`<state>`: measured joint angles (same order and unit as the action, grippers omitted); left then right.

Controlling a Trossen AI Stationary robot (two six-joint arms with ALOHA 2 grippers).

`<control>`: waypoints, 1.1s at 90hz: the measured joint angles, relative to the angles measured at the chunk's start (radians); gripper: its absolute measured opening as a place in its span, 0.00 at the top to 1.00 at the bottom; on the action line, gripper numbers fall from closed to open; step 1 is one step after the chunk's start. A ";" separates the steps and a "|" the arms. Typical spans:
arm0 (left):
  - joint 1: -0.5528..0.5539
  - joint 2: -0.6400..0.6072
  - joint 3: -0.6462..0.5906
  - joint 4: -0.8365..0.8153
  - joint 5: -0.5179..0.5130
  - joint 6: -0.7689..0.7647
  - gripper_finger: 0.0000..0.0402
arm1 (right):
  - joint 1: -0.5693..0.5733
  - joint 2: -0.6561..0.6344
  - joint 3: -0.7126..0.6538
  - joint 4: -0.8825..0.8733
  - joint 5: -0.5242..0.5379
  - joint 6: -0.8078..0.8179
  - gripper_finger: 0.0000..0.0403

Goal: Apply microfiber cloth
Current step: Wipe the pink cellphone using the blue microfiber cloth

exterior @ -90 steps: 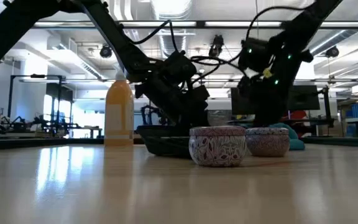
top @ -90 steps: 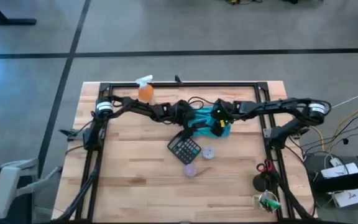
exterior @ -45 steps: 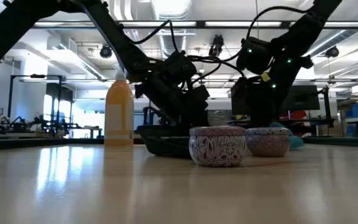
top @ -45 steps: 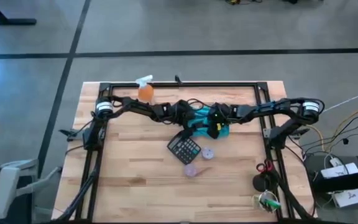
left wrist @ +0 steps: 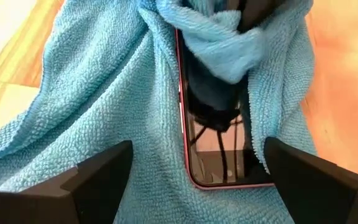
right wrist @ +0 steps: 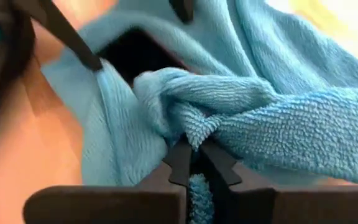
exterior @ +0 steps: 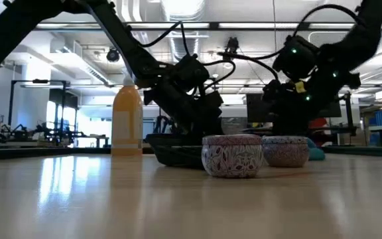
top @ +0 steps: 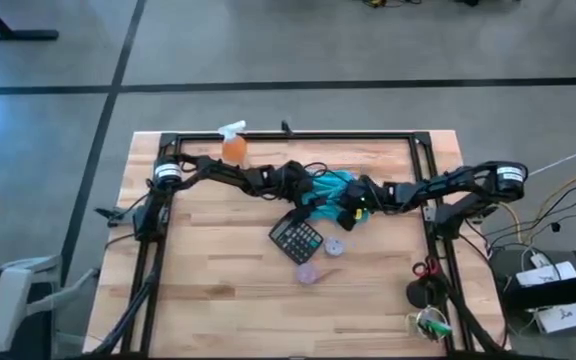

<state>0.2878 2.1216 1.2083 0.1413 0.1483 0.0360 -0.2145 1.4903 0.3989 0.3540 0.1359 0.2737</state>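
The teal-blue microfiber cloth (top: pixel 330 187) lies bunched at the table's middle, partly draped over a dark phone with a pink rim (left wrist: pixel 216 155). My right gripper (right wrist: pixel 194 157) is shut on the cloth; in the high view it (top: pixel 347 208) sits at the cloth's near right side. My left gripper (left wrist: pixel 197 186) comes from the left and is open wide, one finger (left wrist: pixel 92 180) on either side of the partly covered phone. I cannot tell whether it touches the cloth. My right gripper pinches a bunched fold of the cloth (right wrist: pixel 199 134) between its two fingertips; several layers are gathered there. The fold is drawn up into a knot-like ridge before the fingers. The rest of the cloth spreads under the phone, on the table.
A black calculator (top: pixel 296 240) lies just near of the cloth, with two small patterned tins (top: pixel 335 244) (top: pixel 308 273) beside it. An orange spray bottle (top: pixel 233 146) stands at the far left. Scissors and tools (top: pixel 424 270) lie by the right edge.
My right gripper has moved a little toward the table's near edge and lower, still shut on the cloth. The cloth's right part has been pulled in and gathered, so it now covers less of the table on that side.
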 joint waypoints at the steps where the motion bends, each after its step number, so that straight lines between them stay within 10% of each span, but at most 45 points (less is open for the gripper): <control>1: 0.000 0.000 0.000 0.000 0.000 0.000 0.14 | 0.000 0.003 -0.006 0.015 -0.001 0.003 1.00; 36: 0.000 0.000 0.000 0.001 0.000 -0.001 0.14 | 0.013 -0.065 -0.034 -0.134 -0.036 0.036 1.00; 64: 0.000 0.000 -0.002 0.006 0.001 -0.001 0.14 | 0.013 -0.229 -0.017 -0.411 0.202 0.005 1.00; 99: 0.000 0.000 -0.005 0.011 0.001 -0.001 0.14 | 0.028 -0.002 -0.017 0.010 0.117 0.006 1.00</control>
<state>0.2874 2.1216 1.2037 0.1528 0.1490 0.0353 -0.1867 1.4879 0.3817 0.3644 0.2534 0.2797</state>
